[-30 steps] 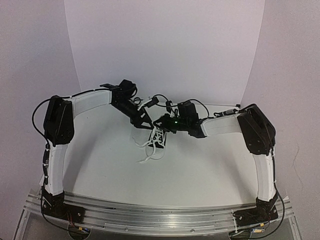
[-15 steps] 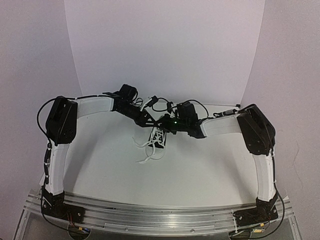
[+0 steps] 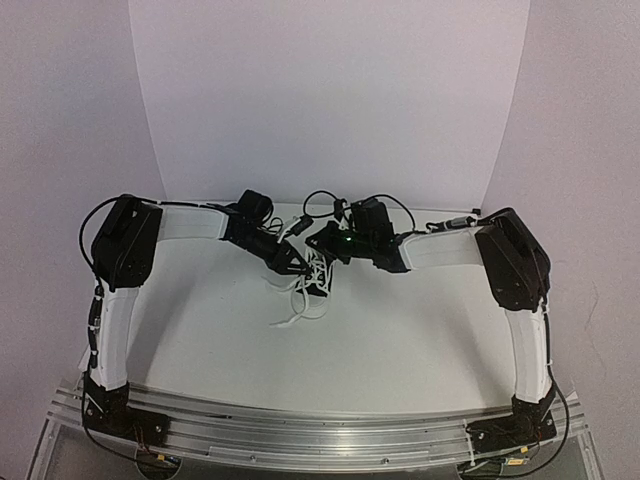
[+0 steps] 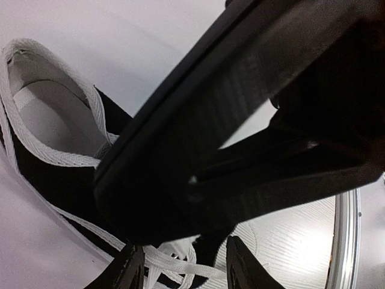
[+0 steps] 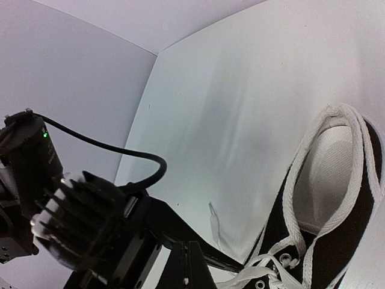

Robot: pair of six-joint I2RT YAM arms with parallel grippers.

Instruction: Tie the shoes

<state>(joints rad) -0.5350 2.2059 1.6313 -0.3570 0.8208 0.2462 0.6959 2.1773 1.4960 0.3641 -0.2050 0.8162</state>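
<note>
- Top view: left gripper (image 3: 293, 262) and right gripper (image 3: 322, 245) meet over the sneaker (image 3: 316, 278), mid-table (image 3: 420, 330) toward the far side. Laces (image 3: 296, 310) trail toward the near edge. Jaws unreadable here.
- Left wrist: own fingertips (image 4: 128, 272) are spread, with a lace strand between them. Sneaker collar at left; a black bulk (image 4: 252, 120) blocks the rest.
- Right wrist: sneaker collar lower right, left arm (image 5: 78, 223) at left. Right jaws: closed.

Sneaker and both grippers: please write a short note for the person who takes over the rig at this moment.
Left gripper: fingertips apart, open, close beside the sneaker.
Right gripper: at the sneaker's far end, jaws closed.
Sneaker: upright at the centre of the table; laces trail loose towards the near edge.
Done: no bow visible.
To do: grasp both lace ends, tie the bow.
</note>
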